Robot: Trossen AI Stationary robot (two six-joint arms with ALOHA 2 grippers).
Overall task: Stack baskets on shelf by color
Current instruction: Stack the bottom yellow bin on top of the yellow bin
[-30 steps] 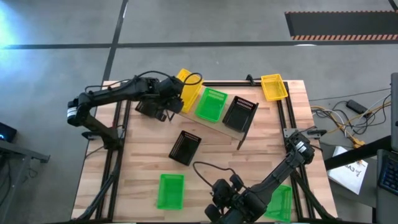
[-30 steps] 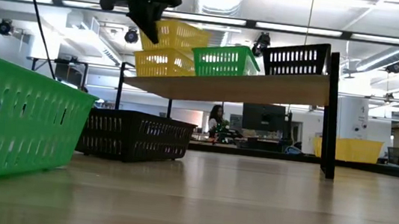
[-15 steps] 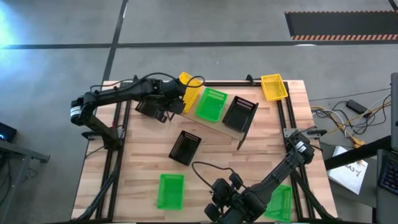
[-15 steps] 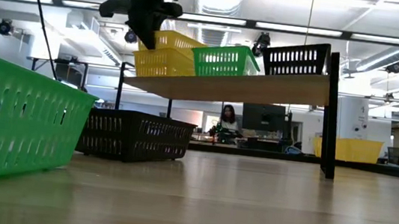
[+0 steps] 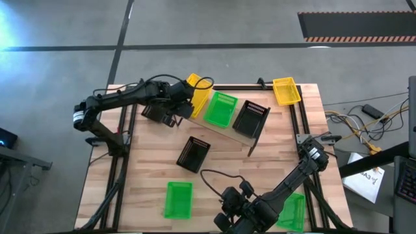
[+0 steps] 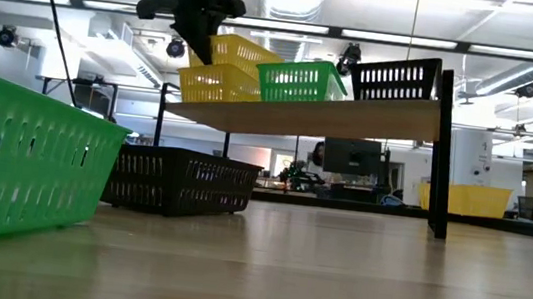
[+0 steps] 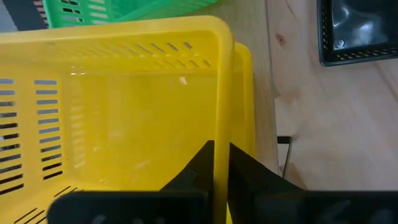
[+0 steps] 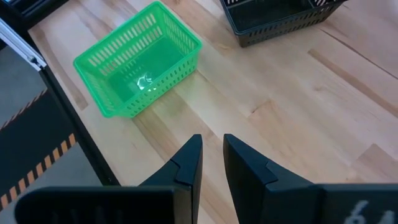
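Note:
My left gripper (image 5: 184, 97) is shut on a yellow basket (image 6: 242, 51) at the shelf's (image 6: 331, 117) left end. That basket sits tilted inside a second yellow basket (image 6: 215, 85) standing on the plank. Beside them on the shelf stand a green basket (image 5: 221, 109) and a black basket (image 5: 251, 117). A black basket (image 5: 193, 154) and a green basket (image 5: 178, 199) rest on the tabletop. My right gripper (image 8: 212, 146) hovers narrowly open over the table's near part, touching nothing, with the green basket (image 8: 140, 68) ahead of it. My left gripper (image 7: 221, 149) pinches the upper yellow basket's end wall at its rim (image 7: 224, 112), one finger inside the basket and one outside. The fingers come from above, slanting from the table's left. The basket is tilted, its lower part inside the yellow basket below (image 7: 245, 93).
Another yellow basket (image 5: 286, 91) lies at the table's far right corner, and a green one (image 5: 294, 211) at the near right edge by the right arm (image 5: 260, 205). Bare tabletop lies between the shelf and the near baskets. People sit in the room beyond.
My left gripper has moved a little down with the yellow basket, still shut on it. The basket has come down over the yellow basket on the shelf and stays tilted in it. The right arm has kept still.

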